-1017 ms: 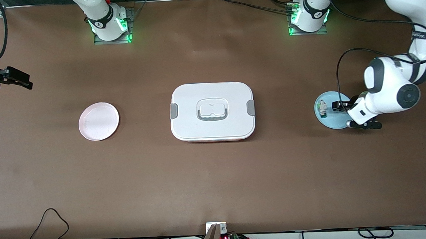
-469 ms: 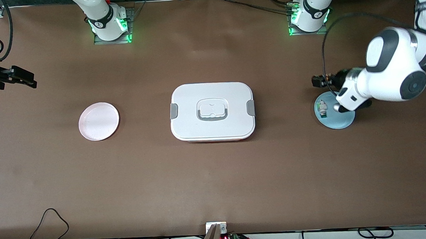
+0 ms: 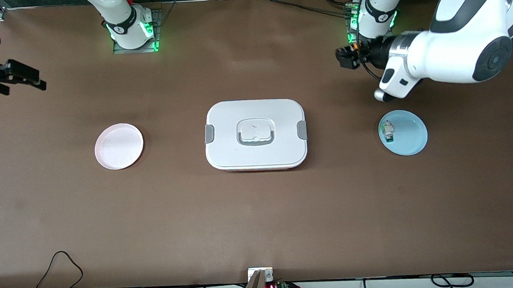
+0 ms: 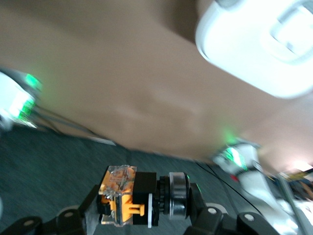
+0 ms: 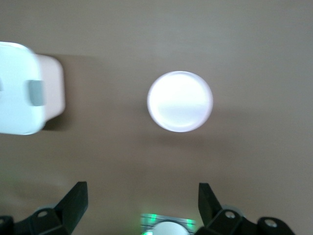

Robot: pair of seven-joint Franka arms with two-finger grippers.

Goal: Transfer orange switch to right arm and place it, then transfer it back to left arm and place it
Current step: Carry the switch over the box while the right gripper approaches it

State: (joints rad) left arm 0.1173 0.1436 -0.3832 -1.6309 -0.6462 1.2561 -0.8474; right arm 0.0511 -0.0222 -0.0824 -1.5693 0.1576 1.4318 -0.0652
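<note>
The orange switch (image 4: 128, 195), an orange and black part with a silver ring, sits between the fingers of my left gripper (image 4: 144, 198), which is shut on it. That gripper (image 3: 345, 59) hangs in the air over bare table close to the left arm's base. It is farther from the front camera than the blue plate (image 3: 412, 141). The white box (image 3: 256, 134) with grey latches rests in the middle of the table. My right gripper (image 3: 30, 80) stands open and empty over the right arm's end of the table, its black fingers (image 5: 76, 198) spread wide.
A small white-and-green part (image 3: 388, 132) lies on the blue plate. A pink plate (image 3: 119, 146) (image 5: 180, 101) lies between the box and the right arm's end. Cables trail along the table's front edge (image 3: 59, 267).
My left gripper has risen off the blue plate with the orange switch and swung toward the left arm's base. The right gripper has drifted slightly away from the front camera.
</note>
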